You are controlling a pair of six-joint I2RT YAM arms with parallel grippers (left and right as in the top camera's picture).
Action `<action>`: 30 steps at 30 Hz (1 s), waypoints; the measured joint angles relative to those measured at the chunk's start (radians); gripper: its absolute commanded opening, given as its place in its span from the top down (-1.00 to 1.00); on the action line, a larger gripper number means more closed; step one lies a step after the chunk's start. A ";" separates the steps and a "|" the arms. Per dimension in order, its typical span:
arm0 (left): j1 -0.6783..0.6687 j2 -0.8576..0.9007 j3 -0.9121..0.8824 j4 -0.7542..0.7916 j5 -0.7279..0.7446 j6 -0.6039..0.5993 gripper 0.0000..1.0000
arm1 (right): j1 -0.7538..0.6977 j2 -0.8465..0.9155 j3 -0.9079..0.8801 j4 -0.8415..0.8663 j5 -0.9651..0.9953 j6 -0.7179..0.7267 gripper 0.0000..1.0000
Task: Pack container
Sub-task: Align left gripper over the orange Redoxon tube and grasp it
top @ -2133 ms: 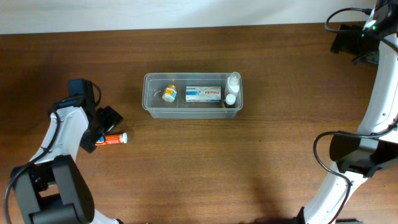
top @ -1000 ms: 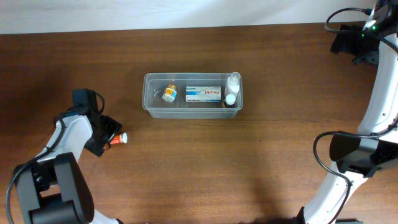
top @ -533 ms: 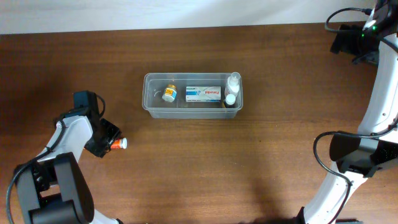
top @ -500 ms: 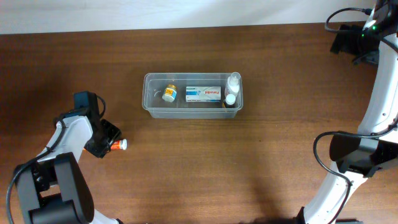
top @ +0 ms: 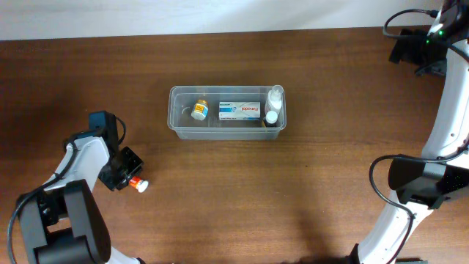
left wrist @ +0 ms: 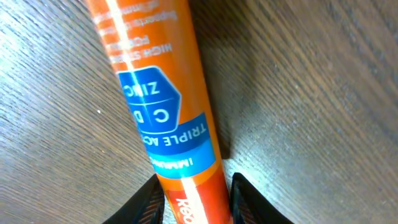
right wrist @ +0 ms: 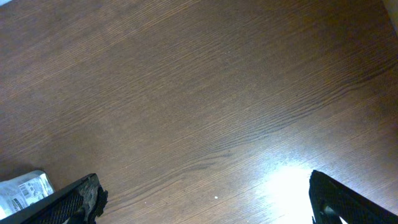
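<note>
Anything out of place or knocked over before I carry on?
Only the orange tube: it lies flat on the table well left of the container, gripped between the left fingers, not yet packed. Inside the container nothing looks spilled or damaged.

The container sits mid-surface, holding a small bottle, a carton and two white bottles at its right end. At lower left, the left claw covers an orange tube, its white cap sticking out.
</note>
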 measured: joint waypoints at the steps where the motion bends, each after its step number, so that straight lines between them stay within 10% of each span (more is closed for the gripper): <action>1: 0.000 0.000 0.000 -0.003 -0.001 0.012 0.49 | 0.000 0.000 0.000 0.000 0.000 0.000 -0.97; 30: 0.000 0.000 -0.005 0.379 -0.151 0.240 0.72 | 0.000 0.000 0.000 0.000 0.000 0.001 -0.97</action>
